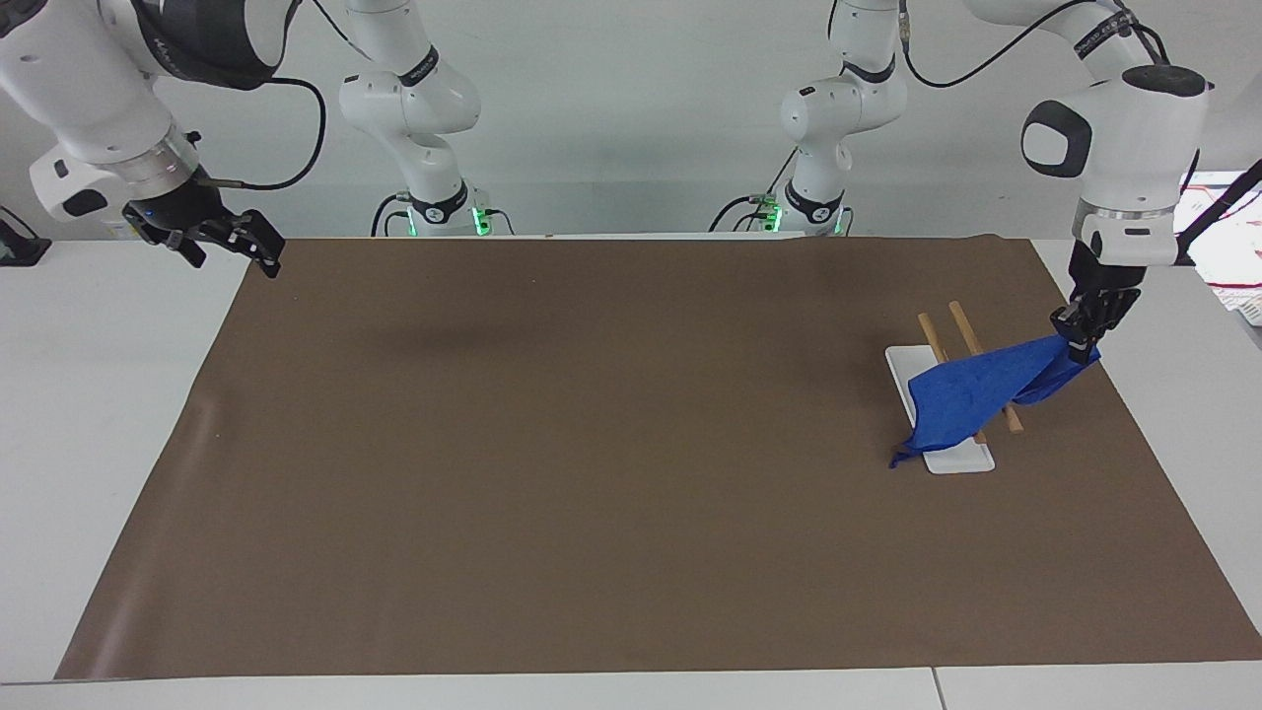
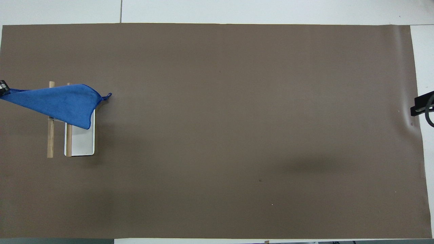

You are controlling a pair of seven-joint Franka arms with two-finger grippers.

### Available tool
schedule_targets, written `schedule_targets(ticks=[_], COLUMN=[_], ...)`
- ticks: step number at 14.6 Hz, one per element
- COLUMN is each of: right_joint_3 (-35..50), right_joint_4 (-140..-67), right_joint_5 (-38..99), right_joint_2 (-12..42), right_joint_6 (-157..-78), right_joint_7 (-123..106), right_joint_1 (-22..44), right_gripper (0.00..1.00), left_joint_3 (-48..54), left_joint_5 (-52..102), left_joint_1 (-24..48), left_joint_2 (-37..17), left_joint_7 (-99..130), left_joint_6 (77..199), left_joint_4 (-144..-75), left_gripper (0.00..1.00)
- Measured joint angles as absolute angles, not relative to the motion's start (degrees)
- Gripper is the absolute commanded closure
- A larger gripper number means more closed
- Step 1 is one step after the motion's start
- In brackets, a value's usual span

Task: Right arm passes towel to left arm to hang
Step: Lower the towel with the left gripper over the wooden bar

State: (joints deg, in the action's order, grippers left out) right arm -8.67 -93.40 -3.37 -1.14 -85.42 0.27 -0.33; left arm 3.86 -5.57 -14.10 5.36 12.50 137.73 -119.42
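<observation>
Two Franka arms stand at a tabletop (image 1: 89,414) covered by a brown mat (image 1: 592,473). At the left arm's end of the mat, the left gripper (image 1: 1077,337) is clenched on one corner of the blue towel (image 1: 971,394), holding it up over the mat's edge. From that corner the towel stretches down across the two wooden rails (image 1: 964,330) of a small rack and over its white base (image 1: 961,458), its lower end hanging just above the base. A thin loop (image 2: 108,96) sticks out at the towel's free corner in the overhead view. Over the right arm's end of the mat, the right gripper (image 1: 229,240) waits in the air with its fingers spread apart, grasping nothing. No label or writing on the towel or rack can be read.
</observation>
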Motion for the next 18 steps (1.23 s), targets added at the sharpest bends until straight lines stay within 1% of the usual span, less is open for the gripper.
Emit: schedule_targets(ticks=[2,4,7,12,13,14,18], right_joint_3=[-9.0,-10.2,-11.1,-11.0,-11.0,-11.0,-11.1], right_joint_4=[-95.7,-96.4,-96.5,-96.5,-96.5,-96.5,-96.5], right_joint_5=[-3.4,-3.4,-3.3,-3.3,-3.0,-1.8,0.4], right_joint_2=[-2.9,-3.7,-3.9,-3.9,-3.9,-3.9,-3.9], right_joint_6=[-86.1,-86.1,-86.8,-86.8,-86.9,-87.0,-88.0], right_joint_7=[-1.0,-3.6,-4.8,-4.4,-4.2,-4.1,-3.9], right_joint_1=[-0.3,-0.2,-0.2,0.1,0.1,0.1,0.1], right_gripper=[0.00,0.00,0.00,0.00,0.00,0.00,0.00], left_joint_3=[3.9,3.8,3.8,3.9,4.0,4.1,4.4], left_joint_5=[-5.6,-5.6,-5.6,-5.6,-5.6,-5.6,-5.6], left_joint_1=[-15.4,-16.7,-18.7,-19.1,-19.0,-19.0,-19.0], left_joint_2=[5.3,5.2,4.6,3.5,3.5,3.5,3.5], left_joint_7=[12.5,12.5,12.4,12.3,12.3,12.3,12.3], left_joint_6=[138.7,139.1,140.9,141.3,141.3,141.3,141.1], left_joint_4=[-120.4,-121.0,-121.8,-122.5,-122.6,-122.6,-122.5], left_gripper=[1.00,1.00,1.00,1.00,0.40,0.00,0.00])
